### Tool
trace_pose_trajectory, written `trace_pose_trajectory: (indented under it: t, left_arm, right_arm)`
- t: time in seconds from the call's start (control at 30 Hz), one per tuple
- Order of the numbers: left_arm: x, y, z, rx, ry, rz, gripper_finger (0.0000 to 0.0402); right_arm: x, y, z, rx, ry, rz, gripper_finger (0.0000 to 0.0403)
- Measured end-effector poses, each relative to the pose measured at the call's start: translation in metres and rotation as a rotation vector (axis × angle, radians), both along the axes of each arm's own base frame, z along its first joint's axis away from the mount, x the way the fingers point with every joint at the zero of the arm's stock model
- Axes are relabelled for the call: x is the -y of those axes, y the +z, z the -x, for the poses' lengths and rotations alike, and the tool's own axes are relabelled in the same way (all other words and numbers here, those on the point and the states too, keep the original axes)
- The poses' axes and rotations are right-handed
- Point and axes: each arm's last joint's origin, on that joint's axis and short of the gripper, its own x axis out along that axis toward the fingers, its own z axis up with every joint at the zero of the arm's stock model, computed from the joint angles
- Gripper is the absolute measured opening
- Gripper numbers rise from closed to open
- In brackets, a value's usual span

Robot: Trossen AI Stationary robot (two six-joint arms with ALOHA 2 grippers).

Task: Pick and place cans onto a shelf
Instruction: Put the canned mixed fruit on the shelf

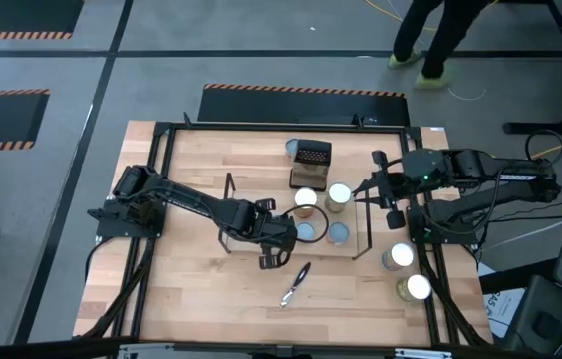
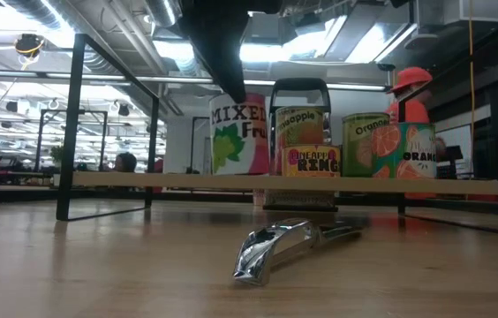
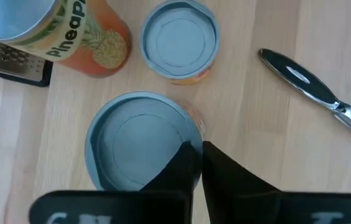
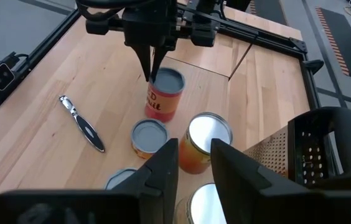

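A red-labelled can with a pale-blue top (image 3: 132, 149) stands upright on the wooden board of the black wire shelf (image 2: 143, 181). My left gripper (image 3: 200, 146) is above it, shut on its rim; the can also shows in the right wrist view (image 4: 165, 93) and the low view (image 2: 234, 132). Four more cans (image 1: 339, 195) stand on the shelf beside it. My right gripper (image 4: 194, 165) is open and empty, hovering over the shelf's right end (image 1: 366, 214). My left gripper pinches the can's top rim (image 3: 192, 129) between its two fingers, one finger over the lid and one outside the wall. The fingers come from above, pointing down (image 4: 149, 68). The can stands upright with its base on the shelf board.
A dark perforated grater (image 1: 311, 158) and one can (image 1: 293, 148) stand beyond the shelf. Two shiny-topped cans (image 1: 398, 256) (image 1: 418, 287) sit at the table's right edge. A silver and black hand tool (image 1: 296, 283) lies on the table near the front. A person walks beyond the table.
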Motion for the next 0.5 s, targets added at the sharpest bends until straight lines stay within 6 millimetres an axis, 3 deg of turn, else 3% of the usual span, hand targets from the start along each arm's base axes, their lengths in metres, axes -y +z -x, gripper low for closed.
trace_pose_trajectory:
  t: [0.5]
  left_arm:
    - [0.0, 0.0, -0.0001, 0.002, 0.003, -0.006, 0.0055]
  right_arm:
    - [0.0, -0.0001, -0.0002, -0.001, 0.0, 0.0, 0.0099]
